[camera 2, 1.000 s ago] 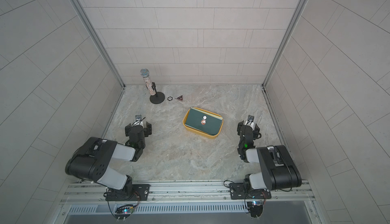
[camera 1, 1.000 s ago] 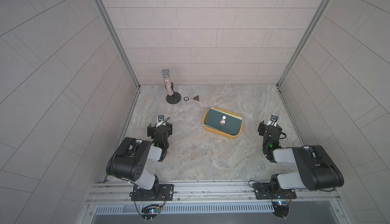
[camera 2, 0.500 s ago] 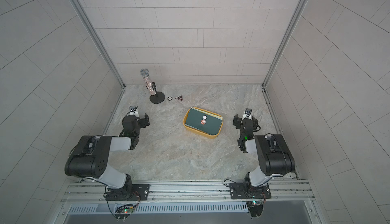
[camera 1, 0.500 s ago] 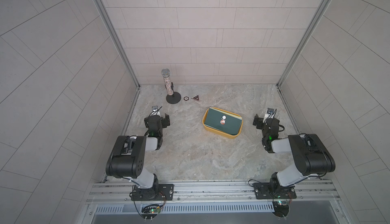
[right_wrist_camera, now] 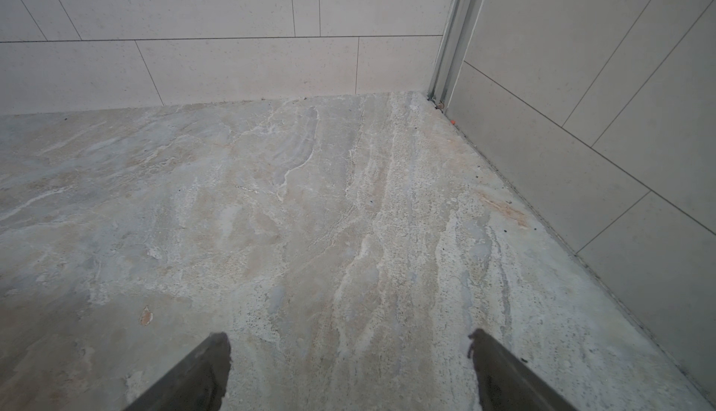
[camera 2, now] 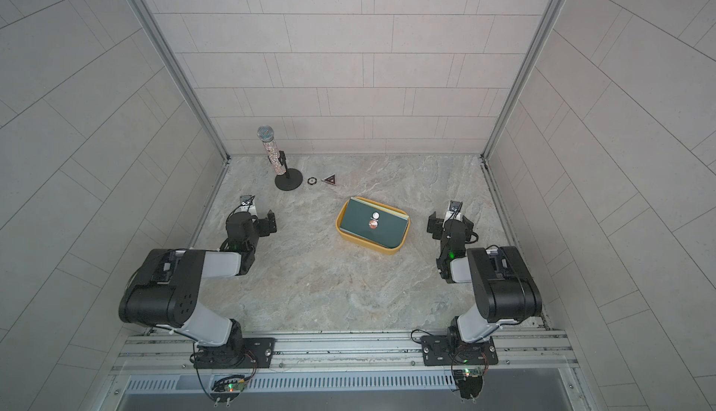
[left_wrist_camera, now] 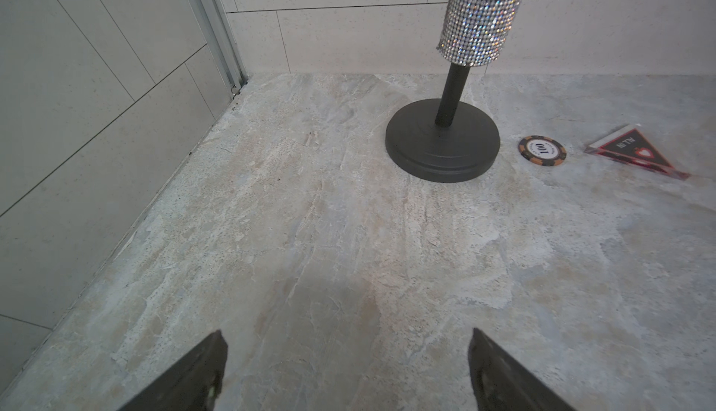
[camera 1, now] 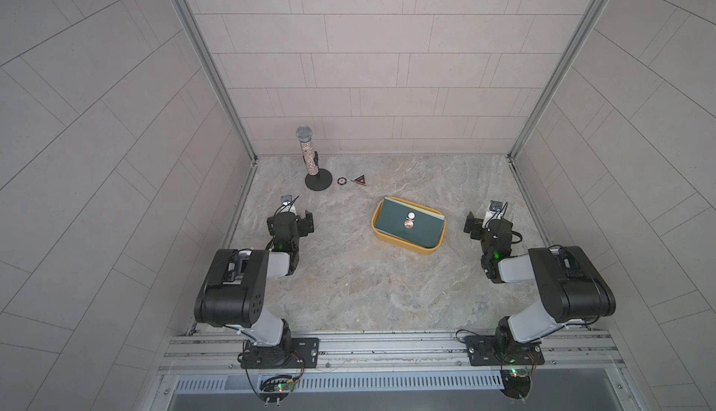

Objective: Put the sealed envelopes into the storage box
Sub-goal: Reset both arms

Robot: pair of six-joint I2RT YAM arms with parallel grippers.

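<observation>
**Both hands at rest, box loaded.** My left hand [left_wrist_camera: 346,353] hovers over the left side of the desk [camera 1: 348,285], its jaws spread wide with nothing between them. My right hand [right_wrist_camera: 348,345] does likewise on the right side, equally empty. The storage box [camera 1: 401,244] lies right of centre between them, well apart from either. The sealed envelopes [camera 1: 391,222] lie stacked inside it, a dark green one uppermost bearing two round stickers, with paler edges of others showing along its far side. I see no envelope left out on the desk, so I judge the task finished or nearly so. The remaining hazards are those of disturbance. The stack seems to fill the box close to its rim, so an inward sweep of either hand could catch the top envelope and drag it out. Such a sweep could also push what looks like a light box across the desk. My left hand faces the microphone stand [camera 1: 318,180], with the poker chip [camera 1: 341,181] and the triangular marker [camera 1: 359,180] just to its right. A reach forward with jaws this wide could topple the stand or scatter the two pieces. Compared with a second ago, both hands have moved toward the far side of the desk. The box, its envelopes and the far objects lie unchanged.
</observation>
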